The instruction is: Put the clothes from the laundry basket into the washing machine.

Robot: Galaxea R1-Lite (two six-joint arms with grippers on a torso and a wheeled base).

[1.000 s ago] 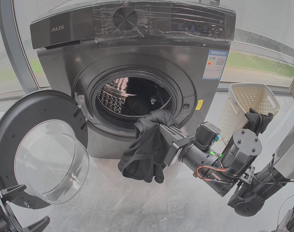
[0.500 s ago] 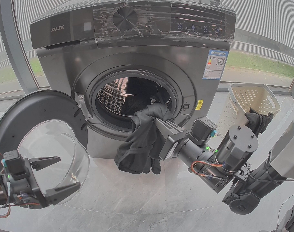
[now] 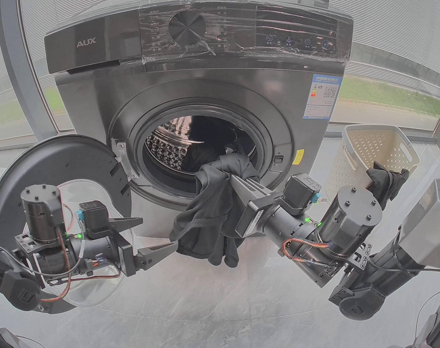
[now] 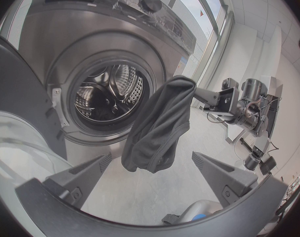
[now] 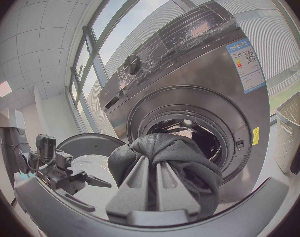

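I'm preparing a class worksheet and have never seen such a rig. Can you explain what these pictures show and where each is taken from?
A two-armed robot is loading a washing machine. The head view looks down from its head; the other two come from wrist cameras. The right gripper is shut on a dark garment at the drum opening; the door stands open. The left gripper is open near the garment's hanging end. A laundry basket on the floor has another dark cloth over its rim.
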